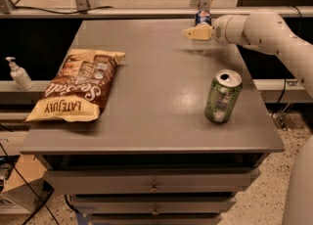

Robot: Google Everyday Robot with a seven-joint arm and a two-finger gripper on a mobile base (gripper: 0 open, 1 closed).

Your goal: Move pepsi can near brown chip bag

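The pepsi can, small and blue with a silver top, stands upright at the far right edge of the grey table. My gripper hangs just in front of the can and slightly below it in the view, pointing left, with the white arm reaching in from the right. The gripper partly hides the can's lower part. The brown chip bag lies flat at the table's left side, far from the can.
A green can stands upright on the right side of the table, nearer the front. A hand-sanitiser pump bottle stands on a ledge left of the table. Drawers sit under the tabletop.
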